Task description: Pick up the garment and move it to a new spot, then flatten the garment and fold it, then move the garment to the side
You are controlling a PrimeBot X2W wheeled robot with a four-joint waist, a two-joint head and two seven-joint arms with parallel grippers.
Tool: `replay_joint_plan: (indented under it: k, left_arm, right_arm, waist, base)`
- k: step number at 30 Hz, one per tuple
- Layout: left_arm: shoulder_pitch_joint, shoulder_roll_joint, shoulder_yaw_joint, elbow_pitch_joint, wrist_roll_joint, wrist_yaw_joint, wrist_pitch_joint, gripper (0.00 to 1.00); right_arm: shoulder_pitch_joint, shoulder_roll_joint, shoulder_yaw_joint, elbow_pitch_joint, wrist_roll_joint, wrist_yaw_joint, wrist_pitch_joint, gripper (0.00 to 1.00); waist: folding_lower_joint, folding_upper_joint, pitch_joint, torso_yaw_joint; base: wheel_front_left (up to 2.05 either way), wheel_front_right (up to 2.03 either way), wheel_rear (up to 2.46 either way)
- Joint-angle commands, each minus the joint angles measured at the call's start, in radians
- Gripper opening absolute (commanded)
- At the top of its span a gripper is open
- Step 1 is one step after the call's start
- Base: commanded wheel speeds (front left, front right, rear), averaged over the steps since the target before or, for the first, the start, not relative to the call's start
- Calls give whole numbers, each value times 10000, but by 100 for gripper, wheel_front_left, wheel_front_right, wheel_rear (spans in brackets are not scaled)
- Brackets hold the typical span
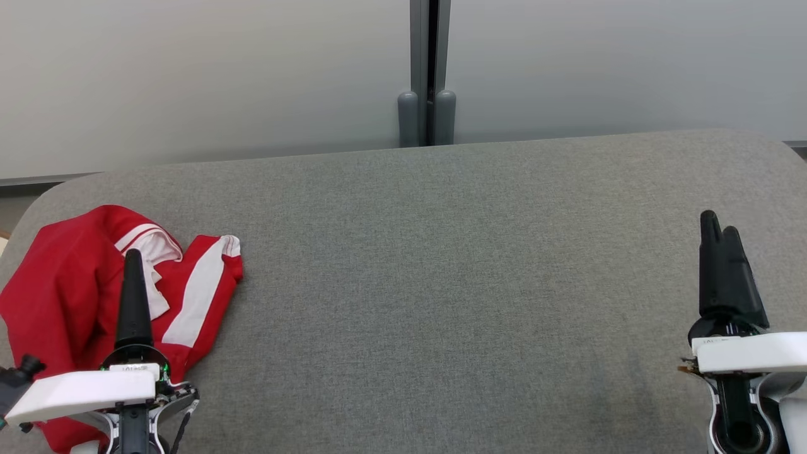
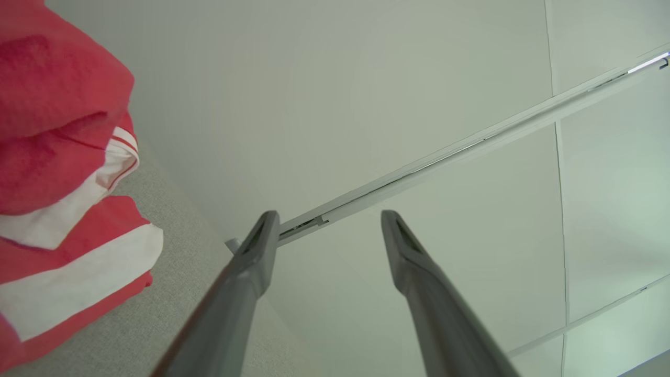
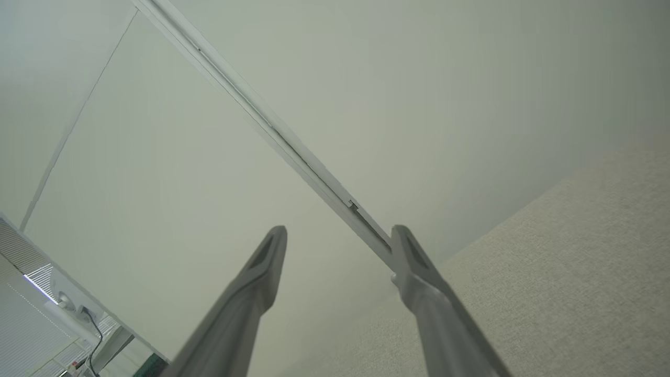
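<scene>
Hovering at near edge: left end effector (image 1: pixel 133 261), long dark fingers apart, gripping nothing, hanging over crumpled red garment with white stripes (image 1: pixel 63 277). Right end effector (image 1: pixel 720 227) waiting at opposite side, fingers likewise apart, empty, well apart from cloth. Garment lying bunched at left end of grey fabric-covered surface (image 1: pixel 441 284). Judging first step, pickup, not yet begun. Next move probably calling for left descent onto raised fold, pinching it, then carrying toward middle. Farther back: pale wall panels, grey upright post (image 1: pixel 429 94).

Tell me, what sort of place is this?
Probably an indoor lab or office test room: a grey fabric-covered table stands before pale partition panels, with a crumpled red-and-white garment lying at its left end.
</scene>
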Motion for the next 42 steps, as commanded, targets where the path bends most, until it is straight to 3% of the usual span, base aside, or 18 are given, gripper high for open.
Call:
replay_joint_plan:
  k: [1,7,21,36,42]
  left_arm:
    - [-316,85,-57,-243,324,-8,-76,100]
    - [-289,94,-369,-569,1815,-9,-279,100]
    - [7,108,-1591,-494,5555,163,-714,100]
    - [21,138,-2520,302,8569,786,-1154,100]
    - [28,158,-2644,531,9072,866,-1300,100]
  right_arm:
    - [-323,-130,60,-333,-416,1,-125,100]
    - [-246,-197,306,-546,-1673,1,-332,100]
    - [15,-71,723,275,-4565,2,-764,100]
    - [126,159,780,708,-7062,1,-1202,100]
    - [108,181,790,777,-7749,2,-1350,100]
  waist:
    - [0,0,6,4]
    - [0,0,45,31]
    - [0,0,28,34]
    - [0,0,53,32]
    - [0,0,52,49]
  base:
    - [0,0,0]
    - [0,0,0]
    - [0,0,0]
    - [0,0,0]
    - [0,0,0]
